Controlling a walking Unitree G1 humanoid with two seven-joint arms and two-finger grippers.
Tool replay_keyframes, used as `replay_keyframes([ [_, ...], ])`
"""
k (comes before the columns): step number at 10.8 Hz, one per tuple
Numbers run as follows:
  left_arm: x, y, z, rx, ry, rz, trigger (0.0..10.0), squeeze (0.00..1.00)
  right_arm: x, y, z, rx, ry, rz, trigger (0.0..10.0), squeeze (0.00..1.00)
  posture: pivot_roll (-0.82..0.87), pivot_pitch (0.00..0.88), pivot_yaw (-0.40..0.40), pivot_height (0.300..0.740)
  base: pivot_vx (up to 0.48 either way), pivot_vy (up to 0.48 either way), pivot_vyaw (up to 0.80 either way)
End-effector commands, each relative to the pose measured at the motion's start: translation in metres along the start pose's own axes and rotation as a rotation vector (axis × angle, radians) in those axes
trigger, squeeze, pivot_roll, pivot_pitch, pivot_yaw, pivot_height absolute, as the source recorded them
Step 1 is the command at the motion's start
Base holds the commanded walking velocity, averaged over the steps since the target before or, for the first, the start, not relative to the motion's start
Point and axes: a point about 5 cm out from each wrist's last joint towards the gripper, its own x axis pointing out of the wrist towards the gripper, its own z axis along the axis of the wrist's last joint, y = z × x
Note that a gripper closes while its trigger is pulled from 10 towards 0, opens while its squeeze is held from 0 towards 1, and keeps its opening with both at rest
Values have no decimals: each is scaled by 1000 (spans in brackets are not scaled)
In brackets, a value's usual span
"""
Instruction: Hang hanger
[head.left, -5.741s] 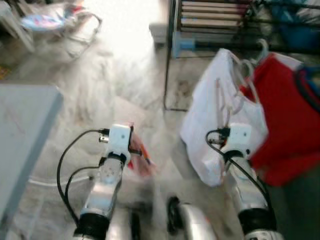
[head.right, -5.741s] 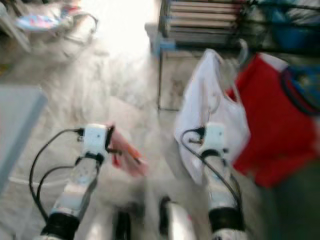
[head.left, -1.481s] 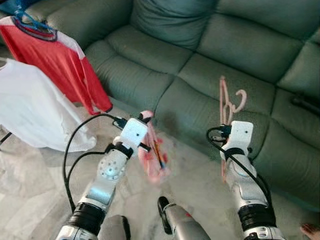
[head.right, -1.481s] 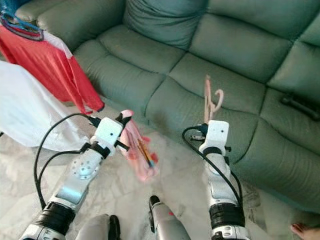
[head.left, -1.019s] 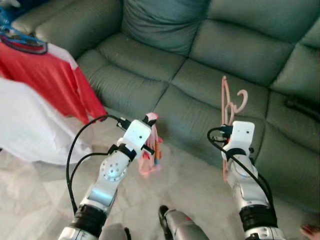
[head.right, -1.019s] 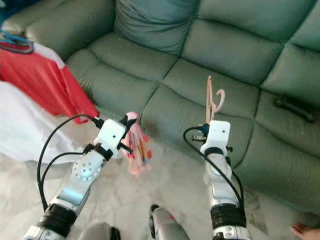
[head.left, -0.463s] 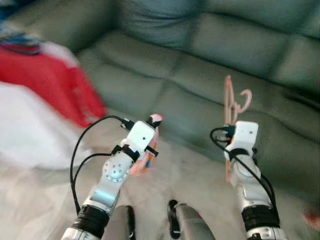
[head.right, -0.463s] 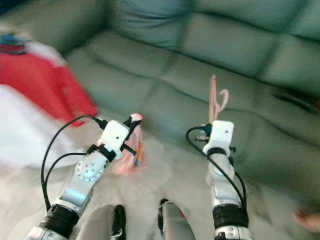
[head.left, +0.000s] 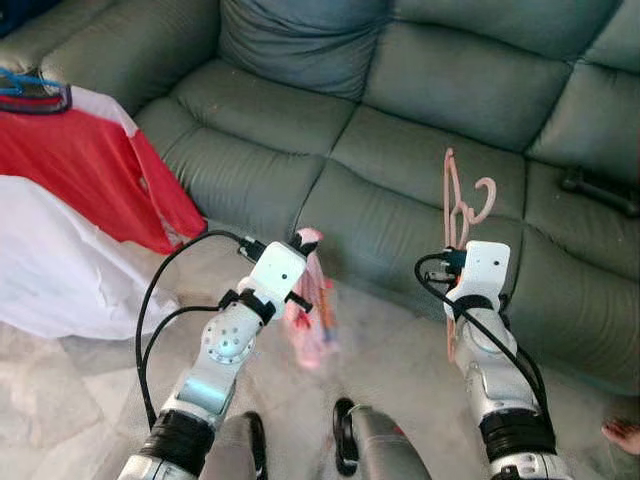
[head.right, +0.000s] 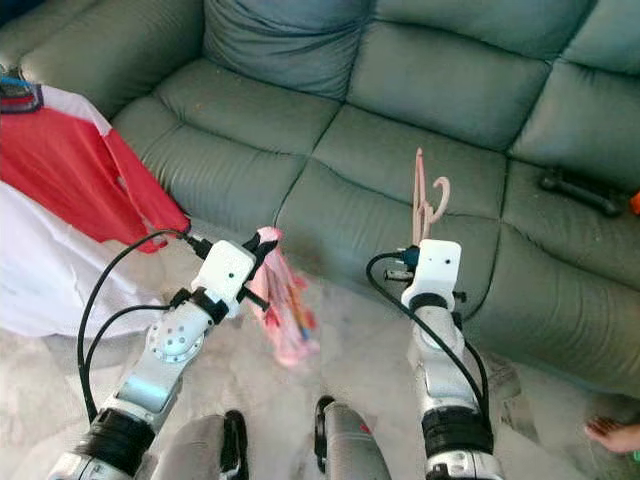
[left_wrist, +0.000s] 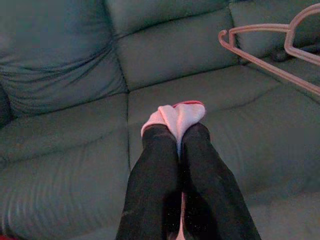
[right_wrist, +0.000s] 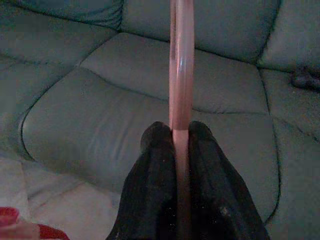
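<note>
Before the green sofa (head.left: 440, 90), the right tool (right_wrist: 182, 131) was clamped tight on one pink hanger (head.left: 458, 205) held upright over the seat, the left tool (left_wrist: 176, 131) pinched shut on one pink cloth (head.left: 308, 315), with two garments (head.left: 80, 200) hanging at left.

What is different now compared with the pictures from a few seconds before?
The view has turned from the clothes rack to the green sofa, so the camera moved; the red shirt now hangs at the left edge. Nothing was let go: the right gripper still clamps the pink hanger, and the left gripper still pinches the pink cloth.
</note>
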Motion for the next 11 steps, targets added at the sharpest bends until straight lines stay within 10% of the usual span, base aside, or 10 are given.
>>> replay_keyframes([
  [1,-1,-3,3,-4,-25,-25,10000,0,-1,1,-2,-7,3,2,10000,0,-44,212,-35,740,330,0,0],
  [11,-9,5,-3,-14,7,35,10000,0,-2,18,-9,-163,-10,116,10000,0,-15,210,-52,740,270,0,0],
])
